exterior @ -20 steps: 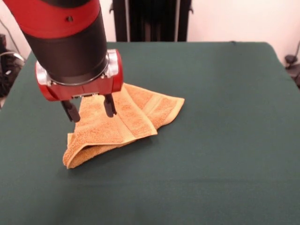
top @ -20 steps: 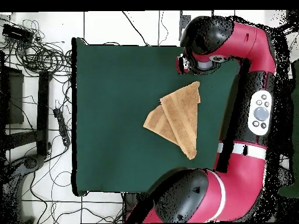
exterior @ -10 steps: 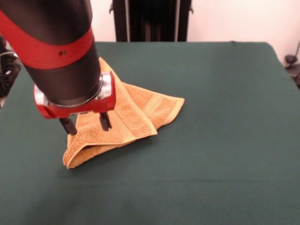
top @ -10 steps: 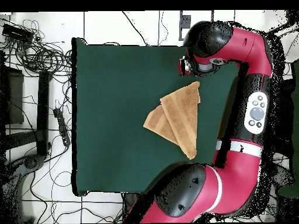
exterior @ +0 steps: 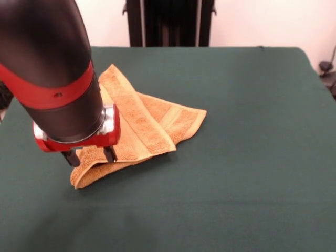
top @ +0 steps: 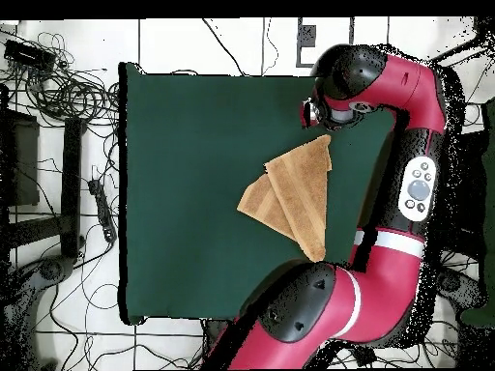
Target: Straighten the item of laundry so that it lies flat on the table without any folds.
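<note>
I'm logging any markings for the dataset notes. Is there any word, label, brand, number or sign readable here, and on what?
None can be read.
Towel: no tag or print visible.
Table: plain green cloth.
Arm's button panel: buttons show, but any marks on them are too small to read.
Gripper: no lettering visible.

One camera is looking across the green counter point(exterior: 252, 157) from low at its edge, sitting close. The other is looking straight down from high up, taking in the whole counter point(top: 193, 174) and surrounding floor. Both are sharing the folded orange towel point(exterior: 142, 131) point(top: 290, 198).
</note>
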